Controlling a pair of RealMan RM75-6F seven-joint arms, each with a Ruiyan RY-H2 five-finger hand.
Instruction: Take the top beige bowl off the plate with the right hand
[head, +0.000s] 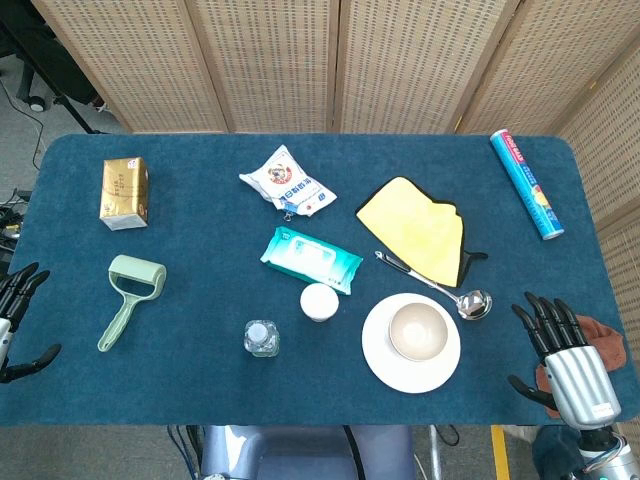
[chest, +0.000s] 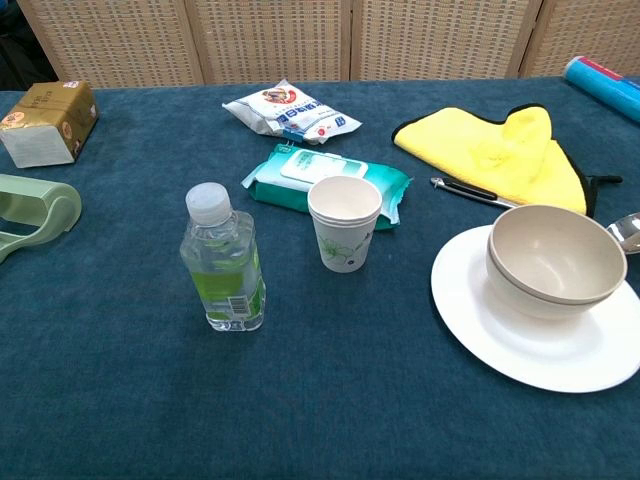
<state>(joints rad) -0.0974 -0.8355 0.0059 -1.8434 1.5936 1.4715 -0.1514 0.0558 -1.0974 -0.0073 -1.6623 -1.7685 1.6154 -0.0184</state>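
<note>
Looking across the tabletop (head: 200, 380), a wide spread of dark blue napped fabric that should give some grip, I worry first that it will not hold the white plate (head: 380, 365) if I pull sideways; that plate is smooth, glossy and shallow, and could slide toward the near edge. On it sits the beige bowl (chest: 556, 258), matte and rounded, with what looks from the chest view like a second rim just beneath it, so I judge two bowls are nested and the lower one may lift along if they stick. The stack stands at the near right of the tabletop, left of my right hand (head: 568, 355), which rests apart from the plate with fingers spread and nothing held; my left hand (head: 18, 315) sits at the far left edge, also spread and empty as far as I can see. The soft yellow cloth (head: 418, 228) lies behind the plate and is harmless. The metal ladle (head: 440, 285), polished and hard, lies just beside the plate's far rim, right in my likely approach path, so a careless reach could knock it against the plate. The thin paper cup (chest: 345, 225) to the left would tip easily.
</note>
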